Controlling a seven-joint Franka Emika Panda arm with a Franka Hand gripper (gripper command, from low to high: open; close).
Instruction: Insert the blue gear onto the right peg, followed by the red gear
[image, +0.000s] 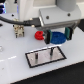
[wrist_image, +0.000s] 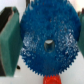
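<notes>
The blue gear fills the wrist view, its centre hole facing the camera. My gripper straddles it, and both dark fingers press against its toothed rim. The red gear lies on the white table just beside the blue one, toward the exterior view's left. The grey, black-bordered plate lies nearer the camera, below the gripper in the exterior view. On it the right peg stands upright and bare.
The plate's left peg also stands bare. A small metal fixture sits on the table at the exterior view's left. Black cables trail from the arm over that side.
</notes>
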